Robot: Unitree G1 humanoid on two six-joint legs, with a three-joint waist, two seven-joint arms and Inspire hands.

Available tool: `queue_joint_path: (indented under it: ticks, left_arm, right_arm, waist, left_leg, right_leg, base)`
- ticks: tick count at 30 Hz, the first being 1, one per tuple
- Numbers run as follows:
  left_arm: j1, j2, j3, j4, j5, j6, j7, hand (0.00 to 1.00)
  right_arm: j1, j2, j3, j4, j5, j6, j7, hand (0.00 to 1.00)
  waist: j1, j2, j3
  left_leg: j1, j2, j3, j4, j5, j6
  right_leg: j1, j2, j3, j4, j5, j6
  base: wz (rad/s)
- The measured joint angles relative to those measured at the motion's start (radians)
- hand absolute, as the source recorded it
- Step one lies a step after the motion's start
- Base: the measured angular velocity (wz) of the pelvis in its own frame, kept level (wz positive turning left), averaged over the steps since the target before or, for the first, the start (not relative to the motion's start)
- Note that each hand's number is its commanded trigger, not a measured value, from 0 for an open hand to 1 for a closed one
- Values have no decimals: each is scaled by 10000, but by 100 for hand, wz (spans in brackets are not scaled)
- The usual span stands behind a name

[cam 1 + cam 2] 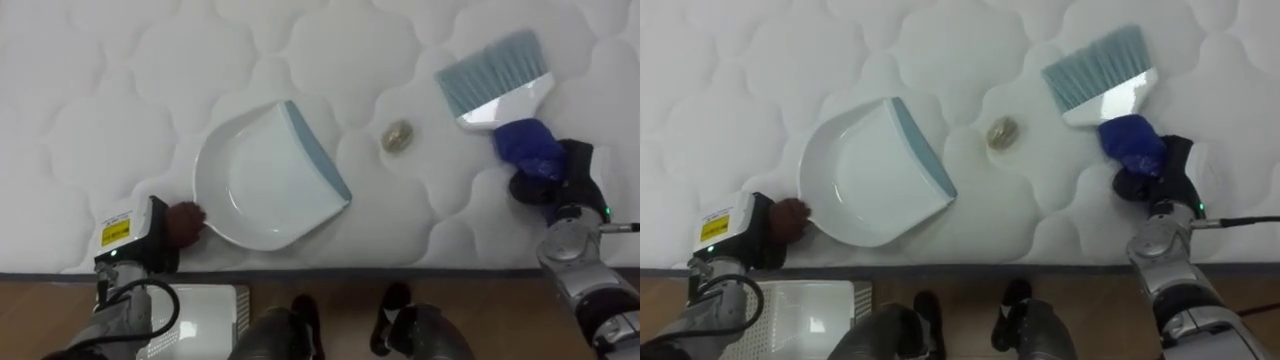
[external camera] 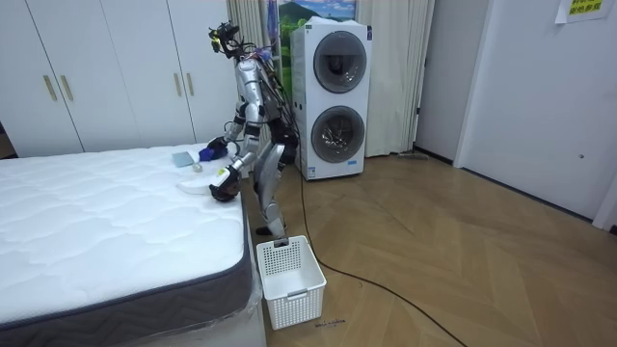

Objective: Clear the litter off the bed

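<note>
Right robot hand is clenched round the brush, bristles resting on the bed beyond a small scrap, while left robot hand grips the dustpan, lip facing the scrap, evidently to catch the sweep.

White quilted mattress, white dustpan w/ blue edge, blue/white brush.

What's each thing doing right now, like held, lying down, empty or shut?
Dustpan: empty, flat on the mattress, handle gripped by the left hand.
Brush: gripped by the right hand, apart from the scrap.
Scrap: lying loose on the mattress between dustpan and brush.
Basket: upright on the floor, looks empty.
Washer doors: shut.
</note>
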Motion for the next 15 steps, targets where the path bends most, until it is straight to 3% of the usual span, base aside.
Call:
queue_joint_path:
  ticks: [10,15]
  left_arm:
    - [-144,43,-9,-33,-3,-5,-8,100]
    - [-288,197,-21,-159,107,-2,-28,100]
  right_arm:
    - [-4,-94,-82,10,-100,231,93,100]
    - [-309,-309,-59,106,-1398,571,212,100]
  waist:
    - [-69,-59,16]
    - [-113,-269,118]
  left_leg:
    - [-133,22,-38,209,-3,11]
    - [-236,7,-32,432,-47,75]
  right_leg:
    - [25,-43,-103,90,-8,5]
    - [-81,-155,-87,377,-97,0]
  base:
    - [3]
    - [5]
